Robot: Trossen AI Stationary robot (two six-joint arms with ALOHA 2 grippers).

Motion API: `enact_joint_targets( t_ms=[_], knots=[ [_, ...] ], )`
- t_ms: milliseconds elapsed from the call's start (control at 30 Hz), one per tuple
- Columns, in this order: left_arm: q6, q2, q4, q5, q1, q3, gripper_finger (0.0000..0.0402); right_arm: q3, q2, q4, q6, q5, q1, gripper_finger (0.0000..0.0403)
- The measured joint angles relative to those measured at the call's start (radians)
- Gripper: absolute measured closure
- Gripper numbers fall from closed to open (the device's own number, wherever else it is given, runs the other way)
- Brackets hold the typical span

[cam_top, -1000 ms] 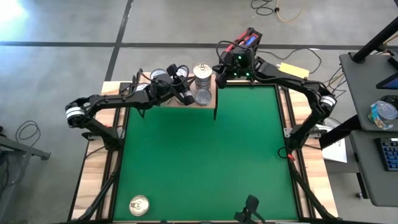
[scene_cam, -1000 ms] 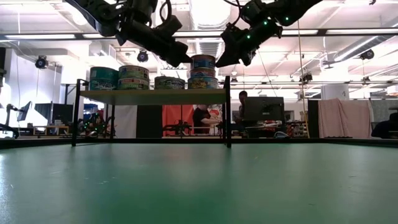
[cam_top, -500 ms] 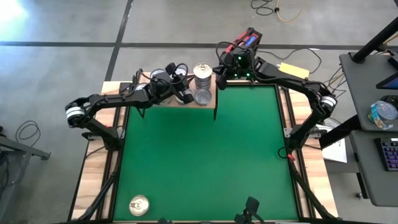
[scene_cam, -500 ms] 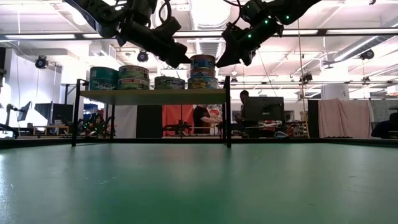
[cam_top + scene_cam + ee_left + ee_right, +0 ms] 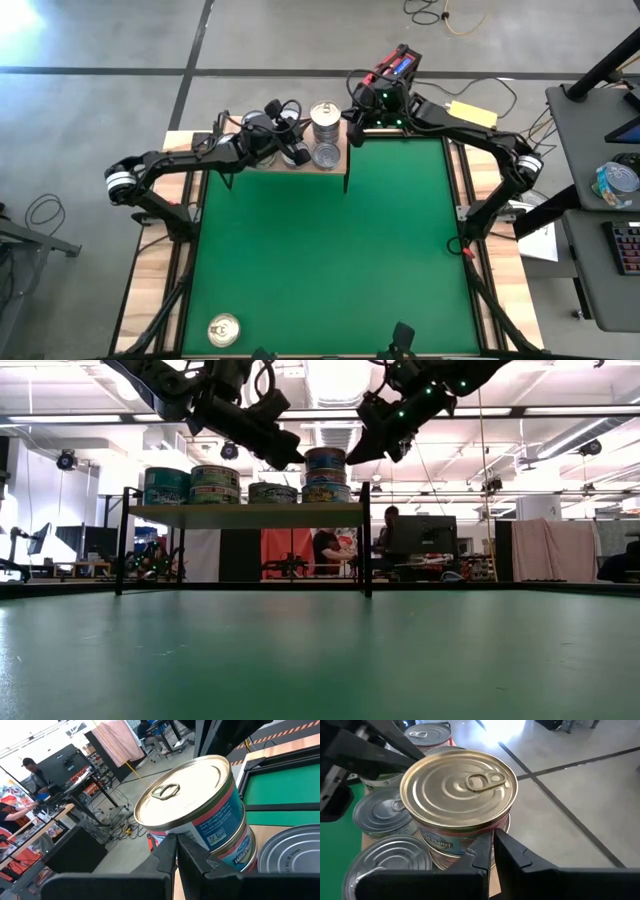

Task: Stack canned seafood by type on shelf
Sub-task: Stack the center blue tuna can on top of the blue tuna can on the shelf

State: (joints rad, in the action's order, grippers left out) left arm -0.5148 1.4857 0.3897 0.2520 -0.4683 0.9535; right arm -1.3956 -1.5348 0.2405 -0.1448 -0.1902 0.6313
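A: How are the jaws set?

B: On both the left gripper [image 5: 175, 851] and the right gripper [image 5: 491, 851] the fingers are seen pressed together, nothing held. Both are poised beside the three-tin stack [image 5: 324, 117] on the shelf [image 5: 250, 513].

A: Which step is judged in hand?

B: Stacking is nearly finished; one gold-topped tin [image 5: 223, 329] is left on the green mat [image 5: 330, 240]. A long reach toward the near corner is called for.

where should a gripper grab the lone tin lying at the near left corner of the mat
Grip the lone tin from straight above, fingers across its round side wall. It lies flat, lid up, with bare green mat all around, so any approach angle is probably free.
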Motion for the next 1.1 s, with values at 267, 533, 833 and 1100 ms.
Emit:
enact_joint_targets(
  t_ms=[267,533,833,1100],
  knots=[
    [0.003,0.0,-0.003,0.002,-0.002,0.0,0.0401,0.0,0.015,0.0,0.009,0.001,-0.012,0.039],
    [0.004,0.0,0.004,0.002,-0.002,0.0,0.0401,0.0,0.015,0.015,0.016,0.0,-0.012,0.039],
    [0.004,0.0,0.028,0.002,-0.002,0.0,0.0401,0.0,0.015,0.033,0.021,0.002,-0.018,0.039],
    [0.01,0.0,0.029,0.002,-0.008,0.0,0.0401,0.0,0.015,0.038,0.021,0.0,-0.018,0.039]
  ],
)
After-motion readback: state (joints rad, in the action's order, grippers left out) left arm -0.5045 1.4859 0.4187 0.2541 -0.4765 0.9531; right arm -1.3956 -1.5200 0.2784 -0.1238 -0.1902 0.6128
